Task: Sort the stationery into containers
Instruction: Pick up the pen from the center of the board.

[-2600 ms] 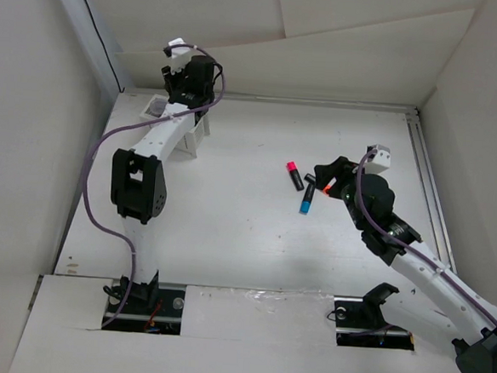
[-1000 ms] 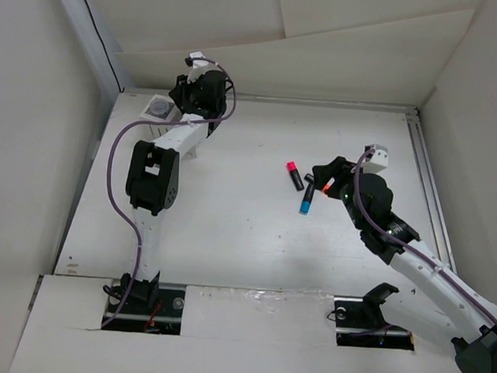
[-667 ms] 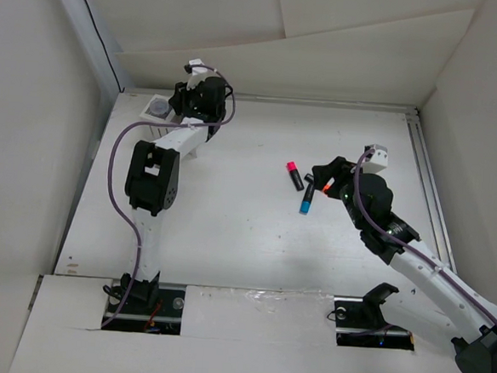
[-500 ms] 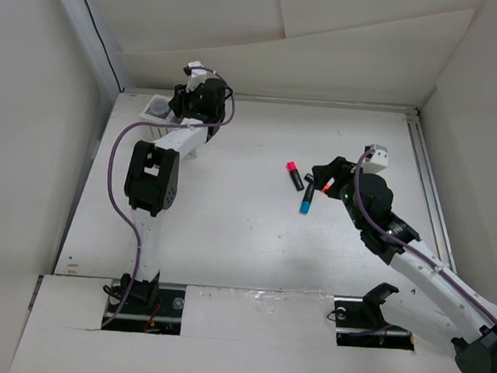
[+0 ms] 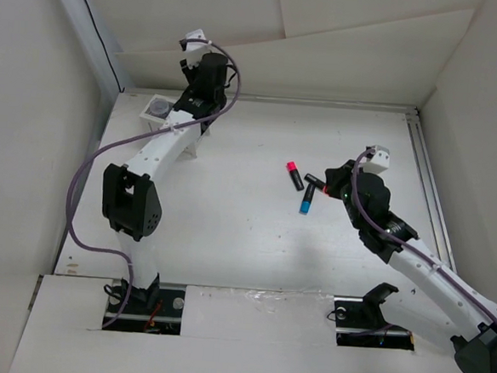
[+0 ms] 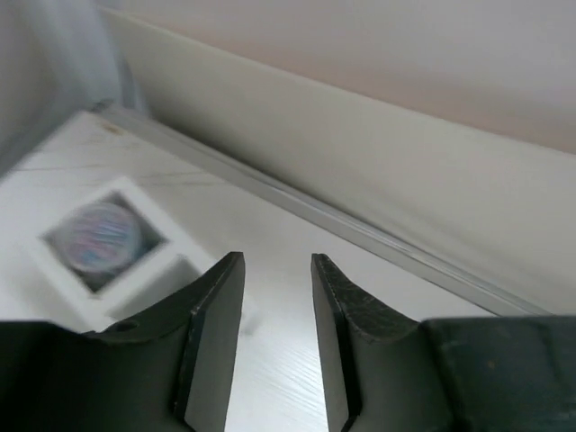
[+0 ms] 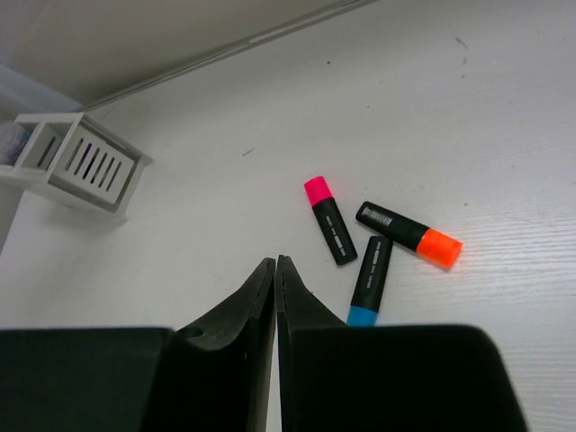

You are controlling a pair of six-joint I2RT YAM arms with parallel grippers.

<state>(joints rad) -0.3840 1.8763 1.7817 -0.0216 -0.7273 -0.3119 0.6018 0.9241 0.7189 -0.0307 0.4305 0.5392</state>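
Note:
Three black markers lie mid-table: pink-ended (image 7: 328,219) (image 5: 294,175), orange-ended (image 7: 409,236) and blue-ended (image 7: 369,279) (image 5: 306,200). My right gripper (image 7: 274,261) (image 5: 334,186) hovers just right of them, shut, with nothing between its fingers. The white slatted container (image 5: 164,112) (image 7: 76,157) stands at the back left, with a greyish round piece (image 6: 94,236) in one compartment. My left gripper (image 6: 276,261) (image 5: 193,97) hangs just right of that box. Its fingers stand a little apart, nothing between them.
The back wall's rail (image 6: 360,236) runs close behind the left gripper. A metal strip (image 5: 428,182) borders the table's right side. White walls enclose the table on three sides.
The right gripper has shut, holding nothing, and stayed beside the markers. The left arm has straightened and lifted its gripper away from the container.

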